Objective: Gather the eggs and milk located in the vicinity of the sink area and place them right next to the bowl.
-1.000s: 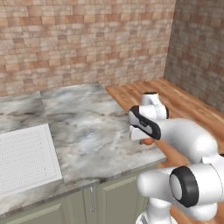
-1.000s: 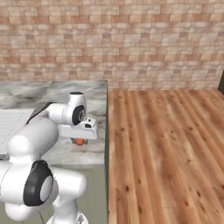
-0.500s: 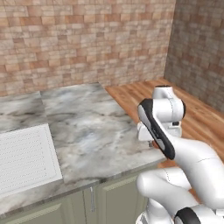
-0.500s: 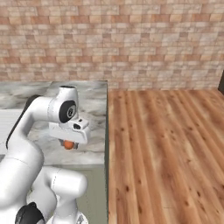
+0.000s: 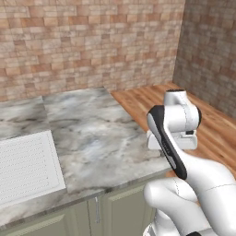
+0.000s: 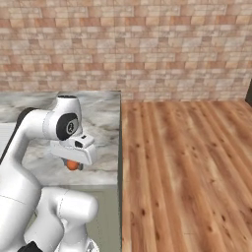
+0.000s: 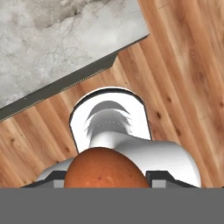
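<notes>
Orange egg (image 7: 105, 168) in hand (image 6: 74, 165)

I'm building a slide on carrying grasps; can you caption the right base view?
The hand carries the egg above the robot's base, in front of the marble counter, wood floor alongside.

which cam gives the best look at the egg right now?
Hand view: the egg sits large and close between the finger tips, its speckled orange surface plain. The right base view shows a small orange bit of it under the gripper. In the left base view the arm covers it.
</notes>
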You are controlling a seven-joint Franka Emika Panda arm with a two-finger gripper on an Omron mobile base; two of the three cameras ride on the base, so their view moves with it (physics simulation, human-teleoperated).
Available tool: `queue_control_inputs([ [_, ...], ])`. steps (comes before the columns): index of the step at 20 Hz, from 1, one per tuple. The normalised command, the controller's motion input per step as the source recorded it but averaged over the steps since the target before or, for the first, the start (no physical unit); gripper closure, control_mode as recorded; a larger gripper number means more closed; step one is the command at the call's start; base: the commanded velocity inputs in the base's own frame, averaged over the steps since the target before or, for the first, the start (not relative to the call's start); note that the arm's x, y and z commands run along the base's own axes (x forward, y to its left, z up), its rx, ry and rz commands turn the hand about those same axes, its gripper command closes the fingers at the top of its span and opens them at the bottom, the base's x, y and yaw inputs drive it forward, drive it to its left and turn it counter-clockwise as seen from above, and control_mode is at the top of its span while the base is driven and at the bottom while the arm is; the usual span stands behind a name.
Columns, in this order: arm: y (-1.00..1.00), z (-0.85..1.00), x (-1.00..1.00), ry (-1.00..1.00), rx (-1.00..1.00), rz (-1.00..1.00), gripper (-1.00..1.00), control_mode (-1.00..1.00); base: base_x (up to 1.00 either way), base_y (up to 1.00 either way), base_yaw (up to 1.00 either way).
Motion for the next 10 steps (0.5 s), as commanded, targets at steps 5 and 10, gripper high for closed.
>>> queue_control_inputs([
  [5, 0.00, 0.00, 0.00, 0.00, 0.00, 0.00, 1.00, -1.00, 0.00, 0.00, 0.00],
  [10, 0.00, 0.00, 0.00, 0.00, 0.00, 0.00, 1.00, -1.00, 0.00, 0.00, 0.00],
])
